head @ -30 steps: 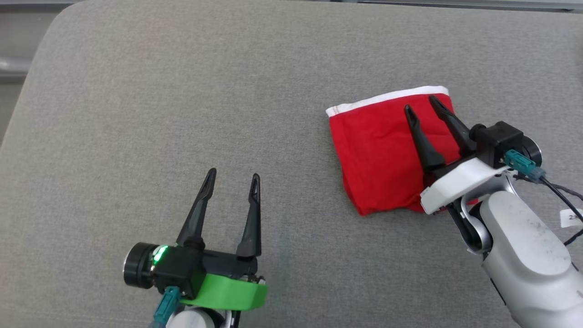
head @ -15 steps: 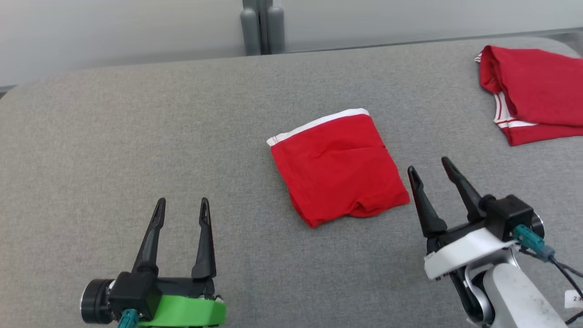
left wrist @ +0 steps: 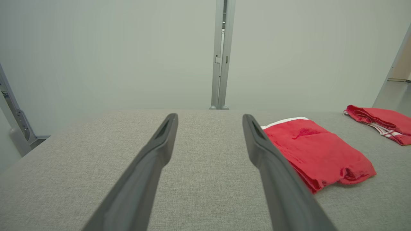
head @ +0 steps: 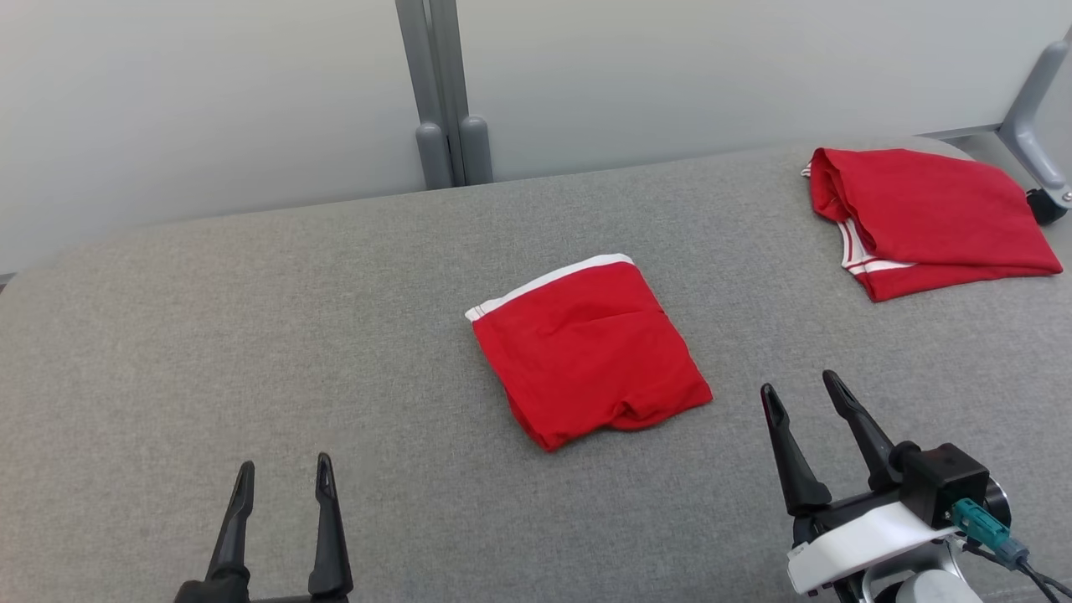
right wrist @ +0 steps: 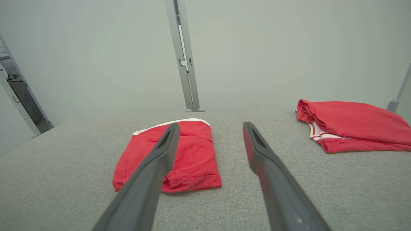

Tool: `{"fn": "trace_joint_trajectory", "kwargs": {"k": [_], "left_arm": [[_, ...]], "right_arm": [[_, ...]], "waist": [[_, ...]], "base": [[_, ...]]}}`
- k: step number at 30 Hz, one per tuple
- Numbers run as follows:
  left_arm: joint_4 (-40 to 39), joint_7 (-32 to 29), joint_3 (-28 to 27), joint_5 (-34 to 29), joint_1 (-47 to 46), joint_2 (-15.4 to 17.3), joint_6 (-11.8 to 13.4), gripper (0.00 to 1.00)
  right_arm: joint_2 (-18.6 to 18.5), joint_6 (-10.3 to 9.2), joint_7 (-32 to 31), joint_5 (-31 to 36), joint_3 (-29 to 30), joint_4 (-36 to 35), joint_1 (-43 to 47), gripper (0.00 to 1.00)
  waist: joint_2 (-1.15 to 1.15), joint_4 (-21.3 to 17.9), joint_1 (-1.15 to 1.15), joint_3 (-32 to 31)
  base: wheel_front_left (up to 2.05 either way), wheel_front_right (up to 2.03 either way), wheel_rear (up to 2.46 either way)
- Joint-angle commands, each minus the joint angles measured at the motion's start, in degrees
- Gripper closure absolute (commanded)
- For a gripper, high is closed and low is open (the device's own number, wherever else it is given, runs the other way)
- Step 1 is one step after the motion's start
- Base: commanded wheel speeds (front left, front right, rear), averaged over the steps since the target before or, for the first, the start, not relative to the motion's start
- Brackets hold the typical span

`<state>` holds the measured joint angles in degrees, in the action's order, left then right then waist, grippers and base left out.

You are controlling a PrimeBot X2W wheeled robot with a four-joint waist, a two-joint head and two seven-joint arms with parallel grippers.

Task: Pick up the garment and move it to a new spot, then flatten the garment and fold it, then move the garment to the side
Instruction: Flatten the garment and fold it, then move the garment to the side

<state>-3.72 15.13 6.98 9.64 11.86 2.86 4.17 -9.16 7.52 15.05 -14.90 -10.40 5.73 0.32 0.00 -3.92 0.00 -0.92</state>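
The garment (head: 586,352) is a red piece with a white band along its far edge, folded into a small rectangle in the middle of the grey padded surface (head: 251,335); the same garment (left wrist: 314,150) lies right of my left fingers and the garment (right wrist: 176,154) sits partly behind my right gripper's left finger. My left gripper (head: 283,476) is open at the lower left, well clear of it. My right gripper (head: 802,389) is open at the lower right, a short way off the garment's near right corner, holding nothing.
A second red garment (head: 921,218) with white stripes lies folded at the far right of the surface; it also shows as the second garment (right wrist: 350,128). A grey post (head: 440,92) stands against the pale wall behind. A metal leg (head: 1034,92) is at the far right.
My right gripper has opened and drawn back off the garment, leaving it lying flat. The head camera has tilted up, bringing the wall and the second garment into view.
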Motion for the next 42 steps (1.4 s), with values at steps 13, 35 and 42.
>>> {"fn": "trace_joint_trajectory", "kwargs": {"k": [13, 35, 42], "left_arm": [[1.1, 0.0, -0.3, -1.5, 2.6, 0.1, -1.9, 0.0], [1.6, 0.0, 0.5, -2.2, 1.3, 0.1, -0.1, 0.0], [1.6, 0.0, 0.3, -2.0, 1.2, 0.1, 0.0, 0.0]], "right_arm": [[1.1, -0.08, 0.1, 1.3, -0.1, 1.8, 2.5, 0.0], [1.3, -0.08, 0.1, 1.0, -0.6, 2.5, 2.1, 0.0], [1.6, -0.08, 0.1, 1.0, -0.6, 2.5, 1.9, 0.0]], "waist": [[0.0, 1.9, 0.0, -1.5], [0.0, 3.8, 0.0, -1.0], [0.0, 3.5, 0.0, -0.8]], "base": [[0.0, 0.0, 0.0], [0.0, 0.0, 0.0], [0.0, 0.0, 0.0]]}}
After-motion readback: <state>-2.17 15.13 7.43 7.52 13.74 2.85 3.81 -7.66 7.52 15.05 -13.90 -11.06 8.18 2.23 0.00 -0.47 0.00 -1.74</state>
